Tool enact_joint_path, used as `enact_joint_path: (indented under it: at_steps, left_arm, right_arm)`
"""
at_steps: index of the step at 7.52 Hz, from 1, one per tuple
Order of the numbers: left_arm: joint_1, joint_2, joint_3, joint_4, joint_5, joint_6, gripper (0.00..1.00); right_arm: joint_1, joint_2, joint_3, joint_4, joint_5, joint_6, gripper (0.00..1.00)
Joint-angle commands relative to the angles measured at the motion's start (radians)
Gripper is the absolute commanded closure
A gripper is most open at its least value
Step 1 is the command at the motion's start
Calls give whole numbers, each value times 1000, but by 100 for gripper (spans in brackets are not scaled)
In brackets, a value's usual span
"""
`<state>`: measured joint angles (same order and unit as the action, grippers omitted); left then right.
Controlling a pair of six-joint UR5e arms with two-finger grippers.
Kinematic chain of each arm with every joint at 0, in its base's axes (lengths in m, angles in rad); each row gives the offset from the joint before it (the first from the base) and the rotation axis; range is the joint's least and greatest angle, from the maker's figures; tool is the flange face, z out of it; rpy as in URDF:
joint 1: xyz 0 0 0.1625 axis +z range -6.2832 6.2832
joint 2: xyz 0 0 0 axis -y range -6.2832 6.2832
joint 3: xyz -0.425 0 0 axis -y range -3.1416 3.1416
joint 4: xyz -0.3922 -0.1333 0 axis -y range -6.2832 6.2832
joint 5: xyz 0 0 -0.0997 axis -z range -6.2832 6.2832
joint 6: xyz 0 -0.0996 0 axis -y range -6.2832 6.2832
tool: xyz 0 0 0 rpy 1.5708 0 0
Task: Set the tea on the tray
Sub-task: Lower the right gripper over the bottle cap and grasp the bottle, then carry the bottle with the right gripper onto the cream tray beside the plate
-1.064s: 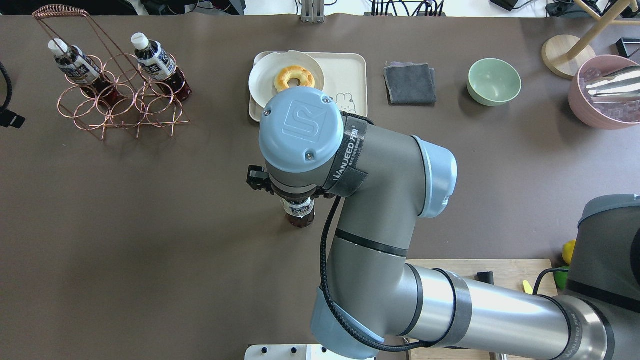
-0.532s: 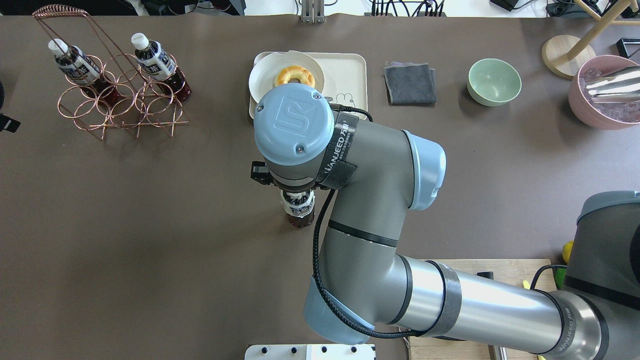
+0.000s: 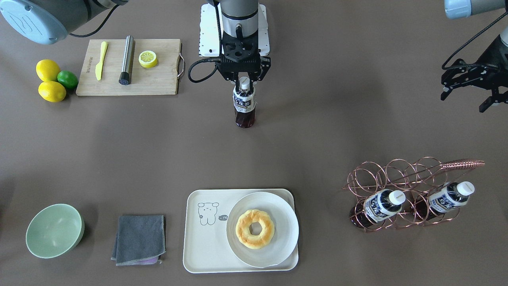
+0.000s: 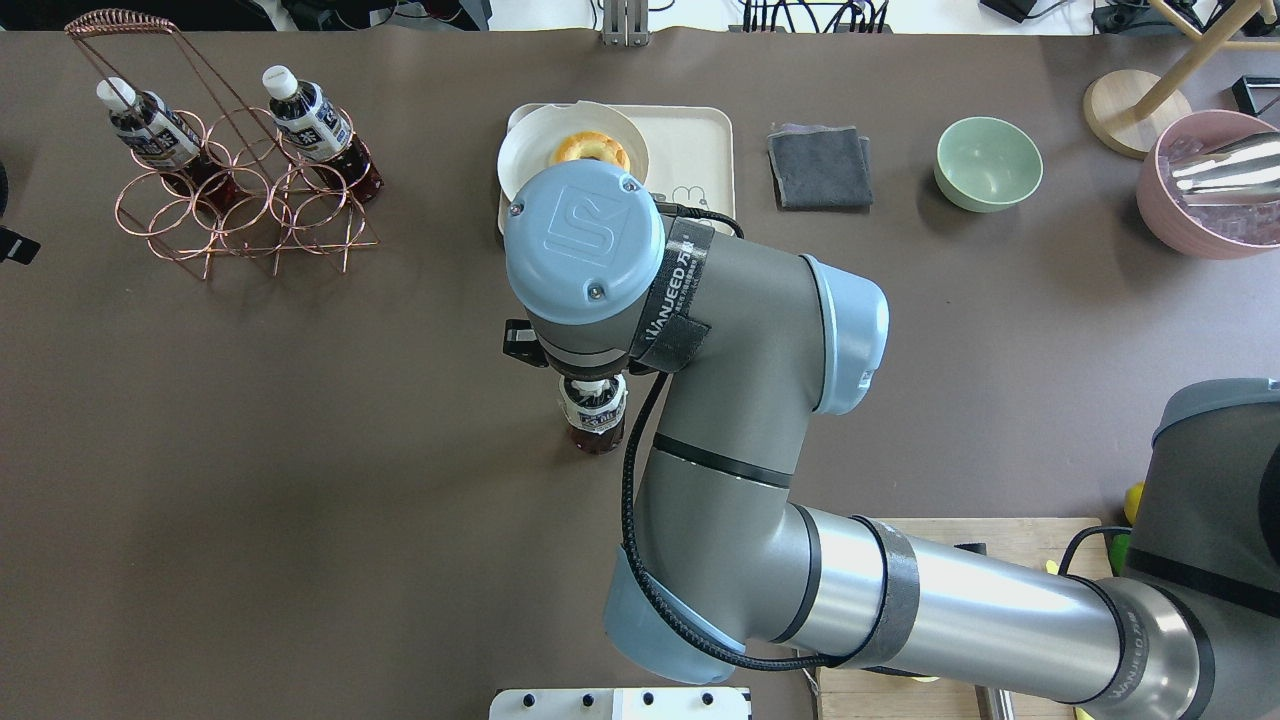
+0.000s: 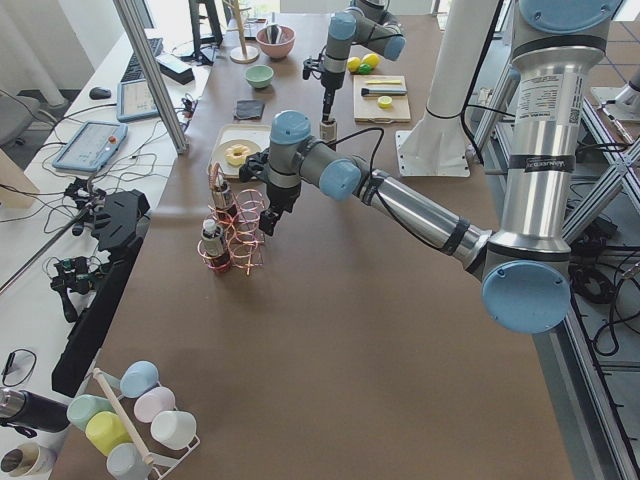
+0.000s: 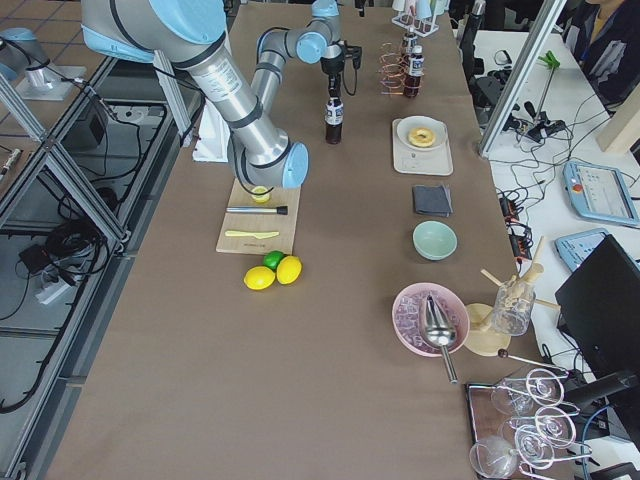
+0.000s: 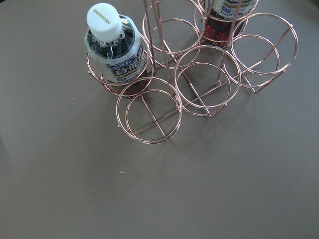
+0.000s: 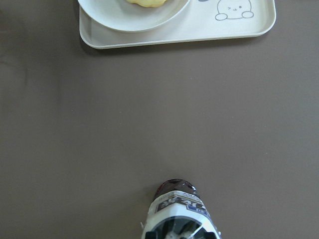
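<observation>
Pinching the tea [image 3: 243,104] by its neck with the right gripper [image 3: 245,81], fingers pressed in on either side just under the white cap. Hard to tell whether lifted off the table [image 3: 119,151] or standing on it.

Lost from the overhead view under the broad wrist joint: gripper and cap alike, leaving only the label and dark lower half in sight. Cut off at the bottom edge of the right wrist view too, down to shoulder and label. Masking part of the tray [image 3: 206,246] from overhead as well, along with the near side of the plate [image 3: 286,222] and the ring doughnut [image 3: 254,229]. Sliced off at the top of the wrist view, showing only the tray's near rim, the bear drawing and the plate's near edge.

Straight ahead of the gripper across a stretch of brown tabletop, well apart from the tea: the tray. Bare cream floor on its bear side, to the gripper's right; plate and doughnut filling the other side.

Close beside the gripper on the robot's right: a wooden cutting board [image 3: 151,85]. Beyond the tray's right end: a folded grey cloth [image 3: 139,238] and a green bowl [image 3: 53,230]. Far off ahead to the left: a copper wire rack [image 3: 401,174] holding two more bottles.

Hanging over the table well out to the left, fingers spread and holding nothing: the left gripper [image 3: 463,101].
</observation>
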<state>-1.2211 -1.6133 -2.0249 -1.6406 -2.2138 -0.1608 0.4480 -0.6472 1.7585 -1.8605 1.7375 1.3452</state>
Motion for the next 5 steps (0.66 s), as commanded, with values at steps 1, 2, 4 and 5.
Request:
enact_joint_path:
  at_steps: [1,2,4,5]
  left_arm:
    - [-33,7,-3,-1,-4,6,4]
    - [-87,57,-6,1,-48,80,4]
    - [-191,154,-9,-22,-127,138,4]
    - [-201,215,2,-103,-127,138,4]
  right_arm:
    - [49,30,-4,-2,11,-5,100]
    - [88,47,-4,-37,19,-53,100]
    - [235,55,-63,-55,97,-150,100]
    - [289,84,-130,-43,103,-184,100]
